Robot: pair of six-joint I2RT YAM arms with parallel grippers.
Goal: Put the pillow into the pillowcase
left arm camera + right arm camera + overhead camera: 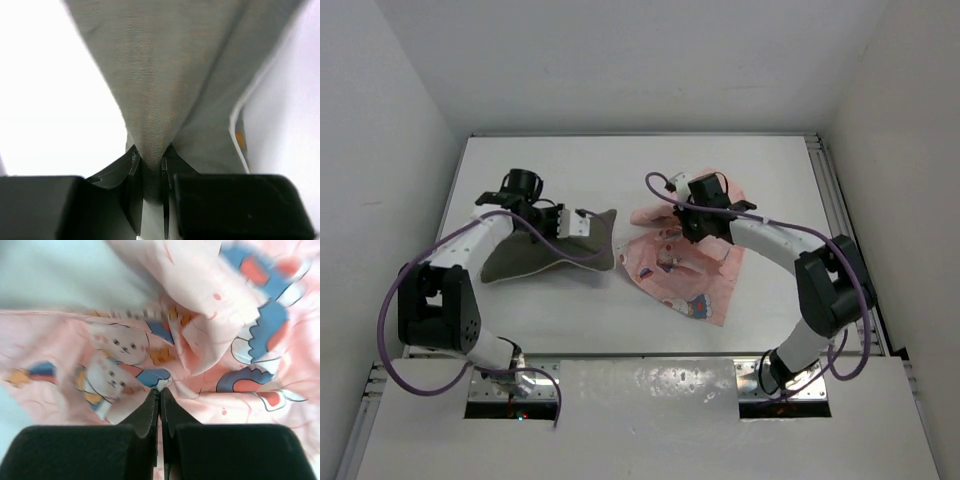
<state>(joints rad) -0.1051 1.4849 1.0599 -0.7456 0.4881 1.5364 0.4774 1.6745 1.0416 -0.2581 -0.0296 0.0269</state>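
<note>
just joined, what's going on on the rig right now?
Each arm has one piece of fabric. The left gripper is shut on an edge of the olive-grey pillow, which bunches up toward the pinch. The right gripper is closed on a fold of the pink pillowcase, which lies crumpled on the table to the right. The two are apart, and the pillow isn't in the case yet.

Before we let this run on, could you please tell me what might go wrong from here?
The left gripper pinches only a narrow fold of the pillow, which might slip out. The right gripper grips the crumpled pillowcase, possibly both layers together, so its opening may not spread.
</note>
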